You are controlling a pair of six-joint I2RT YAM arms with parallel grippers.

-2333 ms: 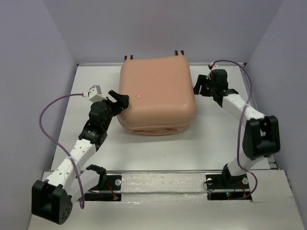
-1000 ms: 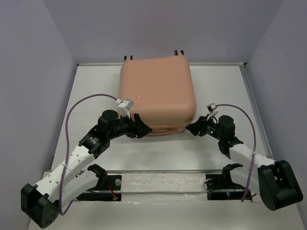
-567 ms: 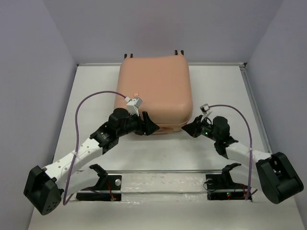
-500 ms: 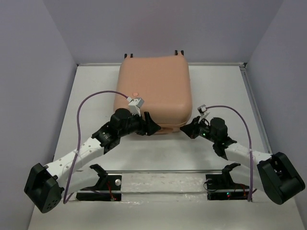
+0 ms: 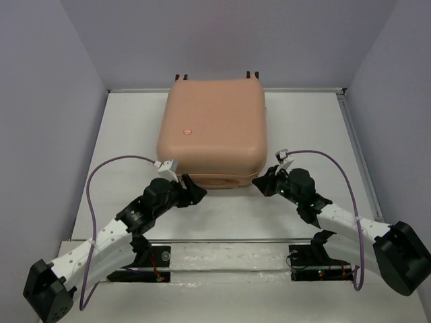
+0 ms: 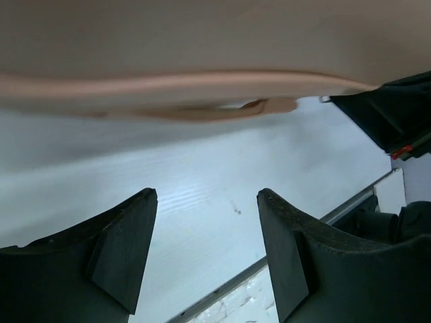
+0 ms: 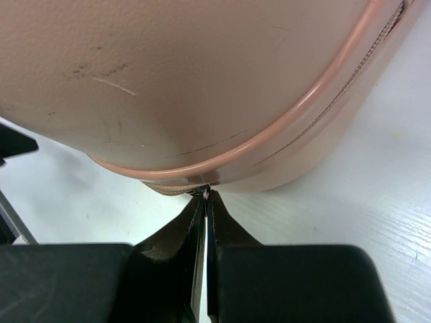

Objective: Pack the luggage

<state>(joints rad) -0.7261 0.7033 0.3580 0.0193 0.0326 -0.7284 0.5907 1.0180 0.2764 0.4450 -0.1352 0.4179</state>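
Luggage [image 5: 214, 128] is closed and lying flat on the table [image 5: 310, 128], centre to far side, wheels [image 5: 251, 74] at the far edge. My left end effector [image 5: 195, 190] sits low, near the near-left corner of the shell, not touching it. Its fingers [image 6: 124, 249] stand wide, with bare table visible between them in the left wrist view. From there the shell seam runs above the fingers, and a small peach tab [image 6: 273, 105] sticks out of it. My right end effector [image 7: 205, 196] is pinched fully closed, its tips right at the zipper [image 7: 323, 118] line on the near-right corner. There's a tiny metal bit at the tips; can't tell if it's actually gripped. Small reddish dot [image 5: 187, 130] on the lid, left of centre. Purple cables [image 5: 101, 176] loop off both wrists.
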